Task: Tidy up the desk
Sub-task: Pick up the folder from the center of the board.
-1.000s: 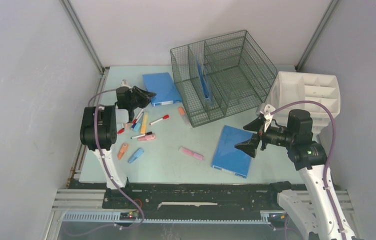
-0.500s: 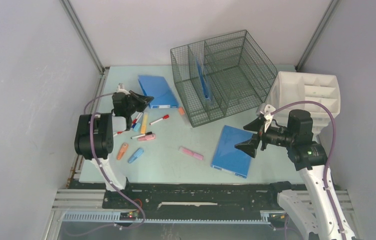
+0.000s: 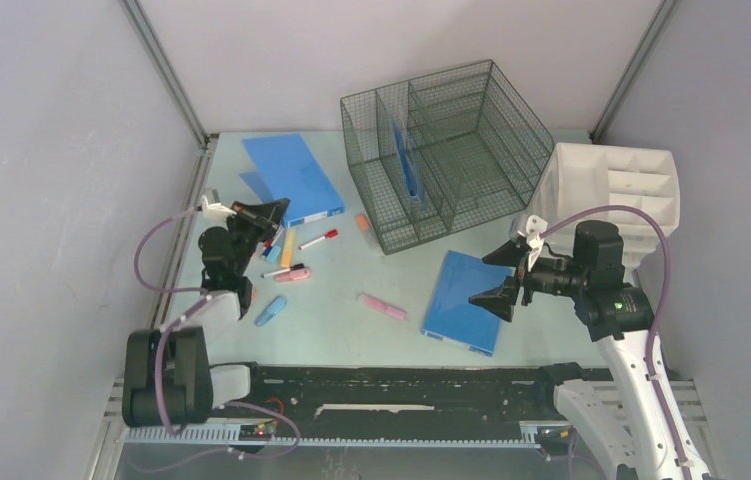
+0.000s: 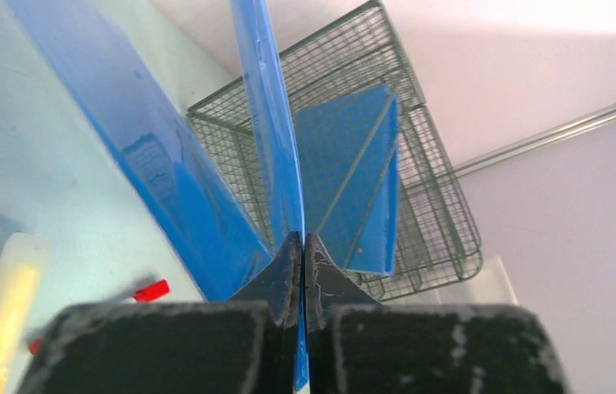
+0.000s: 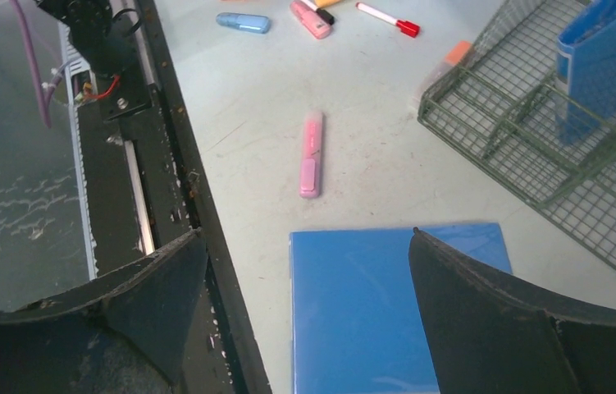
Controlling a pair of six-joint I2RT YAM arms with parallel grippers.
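Desk surface (image 3: 351,330), stretching ahead of both arm bases, is being partly hidden by the left arm (image 3: 219,262). That arm is reaching forward well above the desk, its jaws clamping together on the blue folder (image 3: 291,172) at its upraised cover. The right arm (image 3: 606,290) is hovering, jaws apart, above another folder (image 3: 463,300).

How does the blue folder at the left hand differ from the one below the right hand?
The far-left thin blue folder is pinched by the shut left hand; the near-right blue folder is untouched, beneath the open right hand. The left folder is partly raised and tilted; the right folder lies flat on the mint-green desk. Both are blue, thin rectangles.
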